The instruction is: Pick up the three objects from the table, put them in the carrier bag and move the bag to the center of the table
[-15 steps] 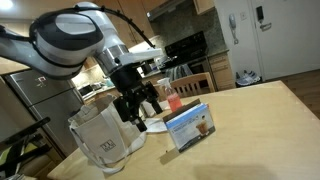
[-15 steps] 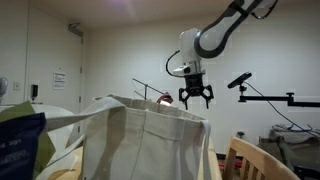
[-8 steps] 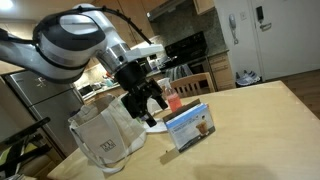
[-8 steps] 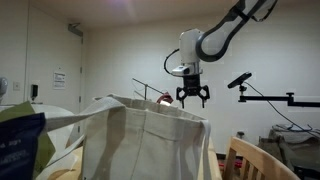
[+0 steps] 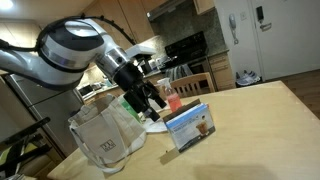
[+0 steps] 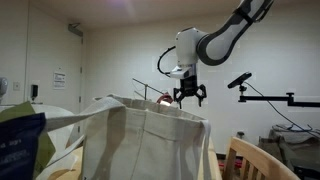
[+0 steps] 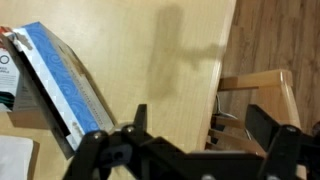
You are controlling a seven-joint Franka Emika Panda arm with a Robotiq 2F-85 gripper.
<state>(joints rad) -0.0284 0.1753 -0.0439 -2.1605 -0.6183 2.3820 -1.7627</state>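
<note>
Hanging with its jaws spread wide and nothing held between them, the gripper (image 5: 149, 100) is seen just beside the carrier bag (image 5: 103, 140), slightly above the bag's rim, on the side facing the light-blue carton (image 5: 190, 127). In the wrist view bare table (image 7: 190, 55), its edge and part of a wooden chair are shown between the fingers (image 7: 262, 125).

The carton is stood on its long edge on the table, beyond the gripper as reckoned from the bag and lower than the fingertips. In the wrist view the carton (image 7: 62, 88) is placed to the left of the open jaws, with its long axis running obliquely from upper left toward lower centre, across the line of the fingers rather than along it. A move away from the bag and downward is therefore judged to be needed, with a turn of the wrist so that the thin faces can be straddled. A pink-red bottle (image 5: 172, 101) is stood close behind the carton, further from the bag, and could be knocked.

Against the earlier frames, the gripper has been carried away from the bag toward the carton and turned somewhat. The jaws are as wide as before, and bag and carton are unmoved.
</note>
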